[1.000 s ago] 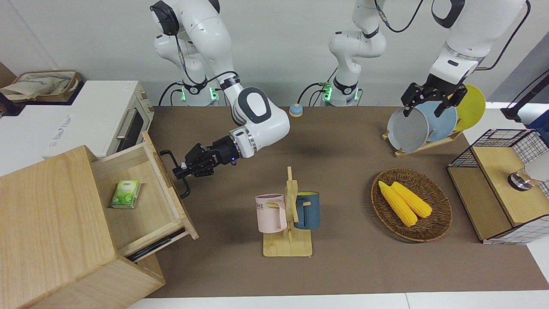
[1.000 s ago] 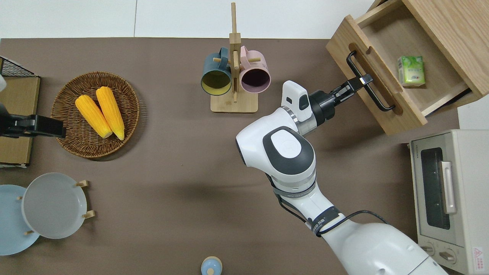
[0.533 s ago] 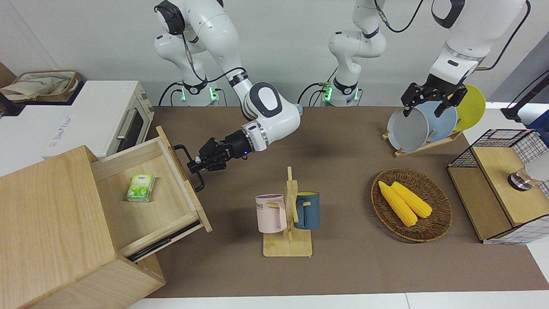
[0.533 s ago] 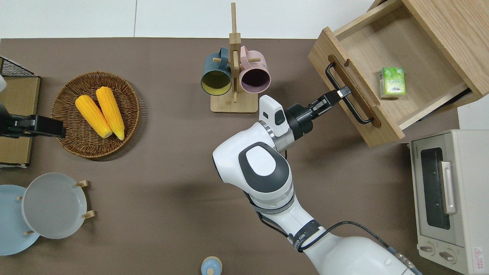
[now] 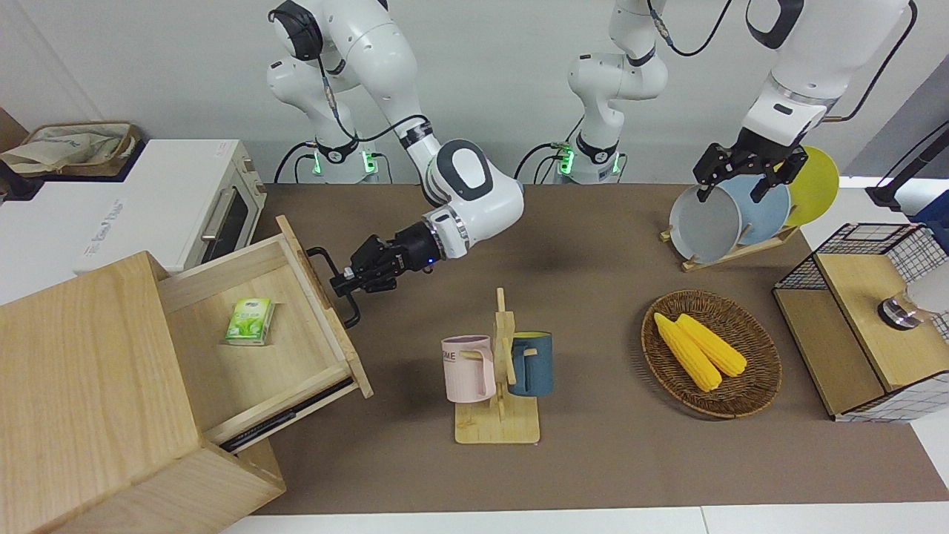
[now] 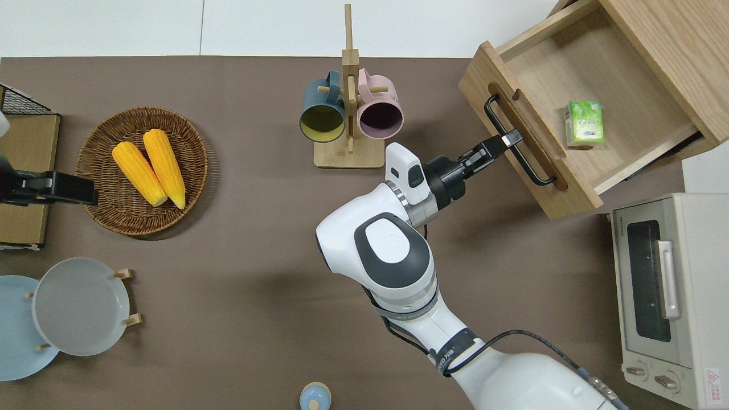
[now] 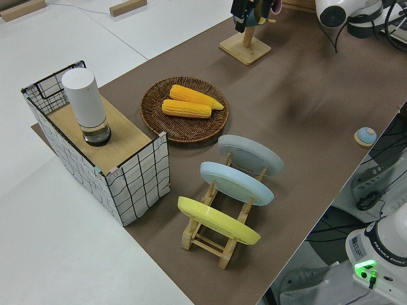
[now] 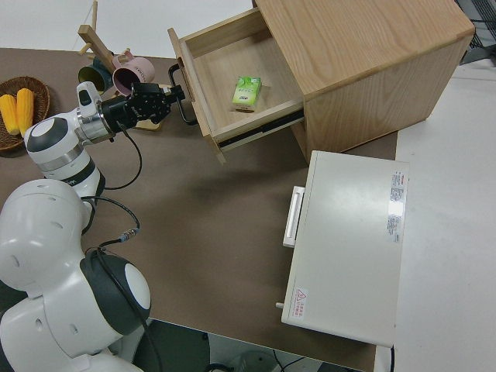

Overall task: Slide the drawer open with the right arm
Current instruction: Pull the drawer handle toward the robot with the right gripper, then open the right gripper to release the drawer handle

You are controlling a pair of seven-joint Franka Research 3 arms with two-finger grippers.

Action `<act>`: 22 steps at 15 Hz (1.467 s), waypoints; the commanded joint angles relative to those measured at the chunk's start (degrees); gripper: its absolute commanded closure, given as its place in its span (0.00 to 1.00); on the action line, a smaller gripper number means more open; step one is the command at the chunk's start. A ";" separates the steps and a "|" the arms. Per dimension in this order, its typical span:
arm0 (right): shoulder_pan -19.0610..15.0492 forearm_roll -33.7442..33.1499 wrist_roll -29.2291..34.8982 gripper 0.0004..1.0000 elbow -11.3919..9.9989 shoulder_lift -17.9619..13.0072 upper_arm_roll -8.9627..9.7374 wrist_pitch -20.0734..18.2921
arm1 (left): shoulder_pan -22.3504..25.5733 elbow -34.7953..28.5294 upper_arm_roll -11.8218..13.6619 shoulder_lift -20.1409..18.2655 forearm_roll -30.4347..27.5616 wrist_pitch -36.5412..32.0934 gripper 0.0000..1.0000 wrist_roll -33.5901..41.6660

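Drawer (image 5: 252, 348) sits pulled well out of the light-wood cabinet (image 5: 89, 400) at the right arm's end of the worktop (image 5: 593, 460), a small green box (image 5: 250, 322) lying inside. Right hand (image 6: 506, 140) is clamped on the drawer's black bar handle (image 6: 517, 142), gripping about mid-bar. Left arm is parked; can't tell whether left hand (image 5: 745, 174) is wide or narrow.
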 commanded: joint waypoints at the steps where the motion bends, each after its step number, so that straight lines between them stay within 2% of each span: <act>1: 2.26 0.51 -2.75 0.99 2.74 1.18 0.17 -2.39 | -0.99 1.12 0.92 0.69 0.78 0.04 0.00 0.33; 5: 4.28 0.86 -2.92 0.99 4.58 2.24 0.17 -4.76 | -0.99 1.12 0.92 0.69 0.87 0.04 0.00 0.33; 10: 6.21 1.57 -3.10 0.99 5.81 2.94 0.08 -6.17 | -0.99 1.12 0.92 0.69 0.78 0.04 0.00 0.33; 15: 6.04 1.57 -4.15 0.97 5.99 2.94 -0.10 -6.18 | -0.99 1.12 0.92 0.69 0.78 0.04 0.00 0.33; 16: 5.87 1.57 -3.98 0.90 5.91 2.94 -0.27 -5.83 | -0.99 1.12 0.92 0.69 0.87 0.04 0.00 0.33; 17: 5.60 1.48 -3.63 0.78 5.82 2.94 -0.45 -5.48 | -0.99 1.12 0.92 0.69 0.87 0.04 0.00 0.33; 20: 5.43 1.57 -3.01 0.34 5.73 3.21 -1.24 -5.30 | -0.99 1.12 0.92 0.69 0.87 0.04 0.00 0.33; 21: 5.43 1.57 -3.01 0.12 5.73 3.21 -1.33 -5.03 | -0.99 1.12 0.92 0.69 0.78 0.04 0.00 0.33; 22: 5.34 1.74 -3.01 0.02 5.73 3.21 -1.33 -4.60 | -0.99 1.12 0.92 0.69 0.78 0.04 0.00 0.33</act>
